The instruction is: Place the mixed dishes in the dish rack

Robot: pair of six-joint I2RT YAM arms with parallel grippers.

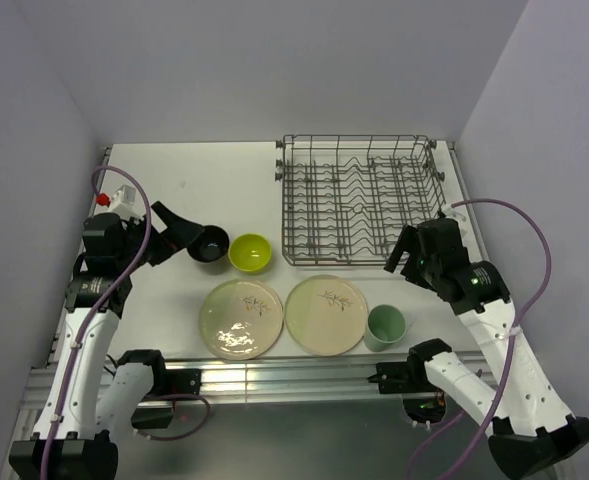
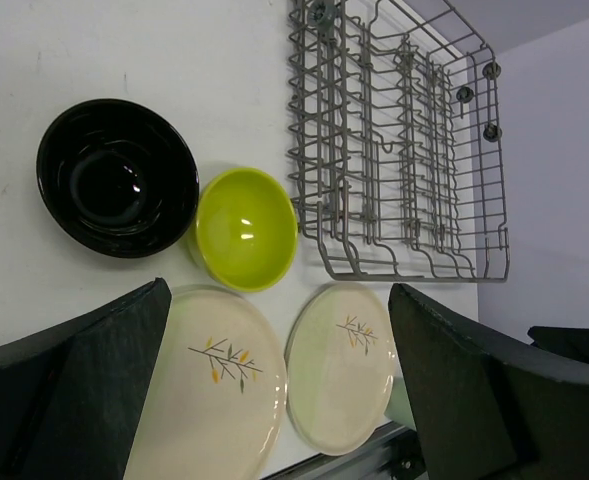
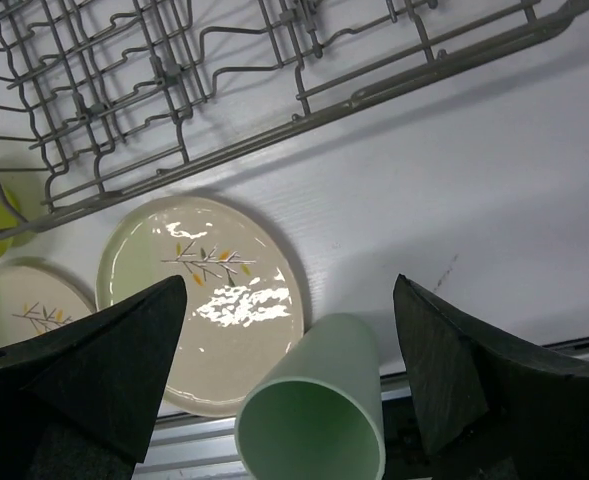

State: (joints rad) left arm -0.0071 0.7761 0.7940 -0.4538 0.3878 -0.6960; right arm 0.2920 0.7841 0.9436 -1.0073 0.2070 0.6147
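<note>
Your left gripper (image 2: 279, 290) gapes wide, holding nothing, by the dark cup (image 1: 209, 245). The lime bowl (image 1: 250, 253) sits left of the dish rack; the left plate (image 1: 241, 318), right plate (image 1: 325, 314) and mint cup (image 1: 385, 326) sit before it. Your right gripper (image 3: 289, 285) is spread wide above the mint cup; its wrist view cuts off most of the rack.

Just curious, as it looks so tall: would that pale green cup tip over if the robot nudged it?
Probably, if pushed near the rim: the mint-green cup stands upright, taller than wide. Its smooth wall looks rigid, so a squeeze should not bend it, though it might slip. Tipped, its round body could roll.
</note>
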